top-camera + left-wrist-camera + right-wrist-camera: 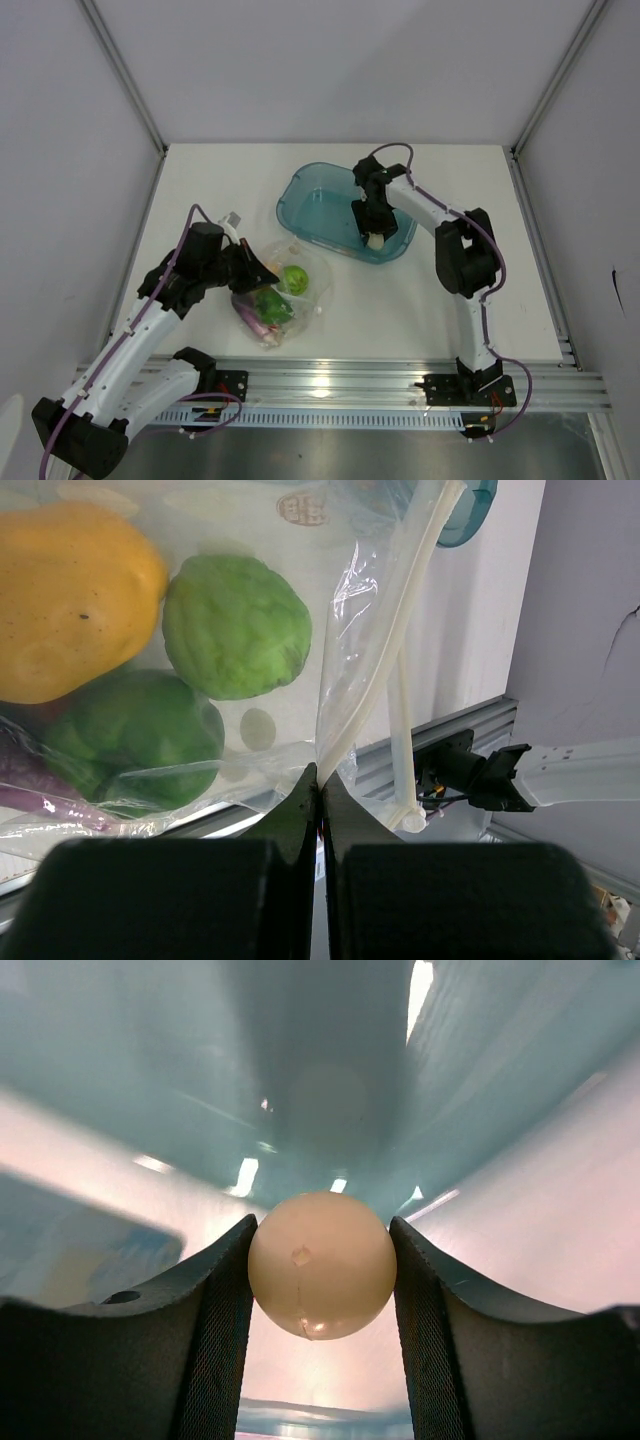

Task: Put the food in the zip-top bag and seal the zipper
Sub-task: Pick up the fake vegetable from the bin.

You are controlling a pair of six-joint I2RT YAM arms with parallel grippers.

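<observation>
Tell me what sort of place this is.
Likely a robotics lab test cell: a white table enclosed by panels, two robot arms bolted to an aluminium rail, toy vegetables in a zip-top bag.

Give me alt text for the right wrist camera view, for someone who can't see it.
A pale egg sits between the right arm's two black jaws, which touch it on both sides. Behind it, out of focus, is the inside of the teal tray.
</observation>
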